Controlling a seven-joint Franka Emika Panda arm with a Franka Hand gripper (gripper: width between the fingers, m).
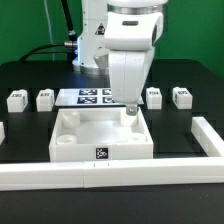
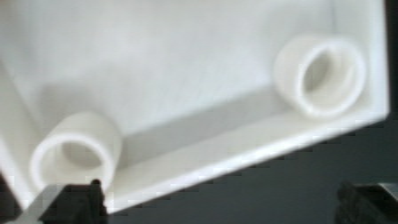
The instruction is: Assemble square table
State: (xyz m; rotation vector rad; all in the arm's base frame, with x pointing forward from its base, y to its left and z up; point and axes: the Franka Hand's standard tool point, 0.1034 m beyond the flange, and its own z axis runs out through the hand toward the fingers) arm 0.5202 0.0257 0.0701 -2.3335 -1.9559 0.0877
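Gripper (image 1: 128, 107) on my white Panda arm hangs spread wide and empty, low over the far corner, on the exterior view's right, of the large white plastic square tray-like table top (image 1: 72, 148). The top lies sockets-up beside the long white L-shaped border rail (image 1: 60, 177). The wrist view shows two round white corner sockets (image 2: 324, 75) beyond my fingertips (image 2: 71, 200). I judge no leg is fitted: the small white tagged block legs (image 1: 153, 95) stand behind the top. Next I must seat the top or fetch a leg.

the gripper (image 1: 129, 108) hides one corner of the square table (image 1: 70, 148).
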